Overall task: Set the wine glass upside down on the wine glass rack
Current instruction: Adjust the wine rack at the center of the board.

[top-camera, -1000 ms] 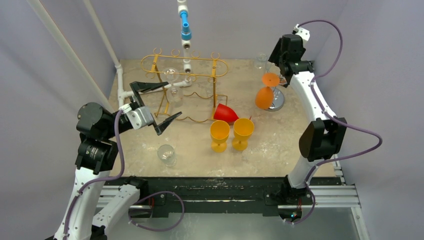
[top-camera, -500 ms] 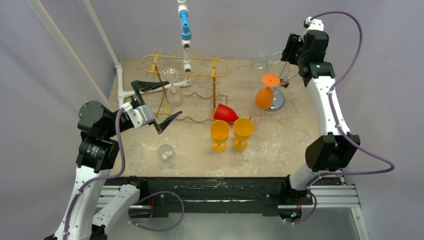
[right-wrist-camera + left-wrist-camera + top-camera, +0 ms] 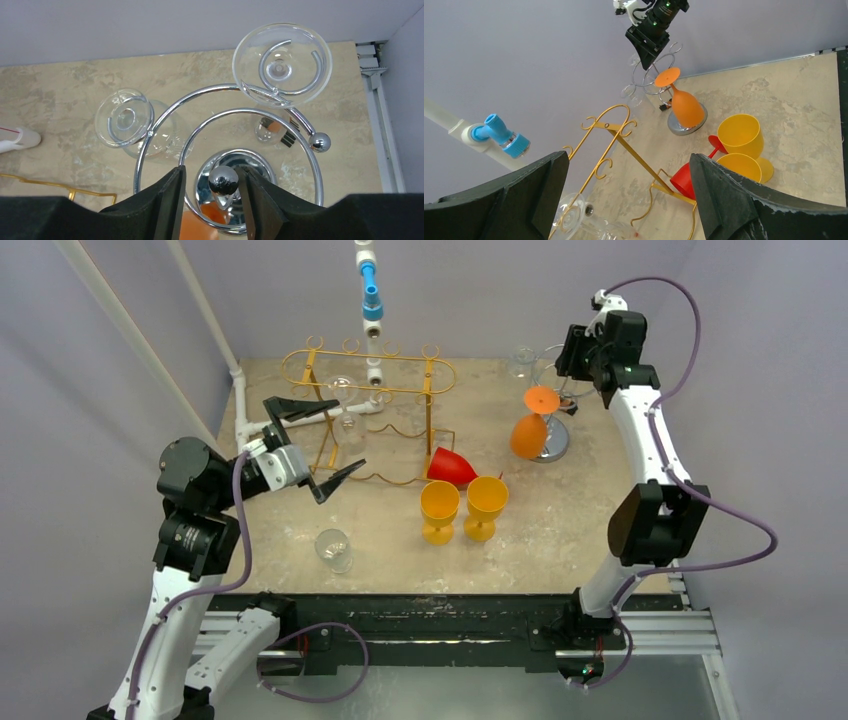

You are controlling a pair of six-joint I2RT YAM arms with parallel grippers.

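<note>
Top external view: your orange plastic wine glass (image 3: 528, 434) hangs bowl-down on the chrome spiral wire rack (image 3: 556, 443) at the far right of the worktop (image 3: 570, 530). Its foot is caught in a loop, so the rack carries it. The right end effector (image 3: 566, 368) sits just above that rack and holds nothing. The left end effector (image 3: 345, 437) waits by the gold wire rack (image 3: 400, 365) at far left, likely to stay out of the way. A second ago the right one was about as high, by the rack. Its fingers have since narrowed, and the glass has not moved.

Left wrist view: the black fingers are spread wide with nothing between them.

Right wrist view: the fingers are partly parted either side of the rack's chrome ball finial (image 3: 223, 180). They pinch nothing, though you cannot tell whether one brushes the ball.
</note>
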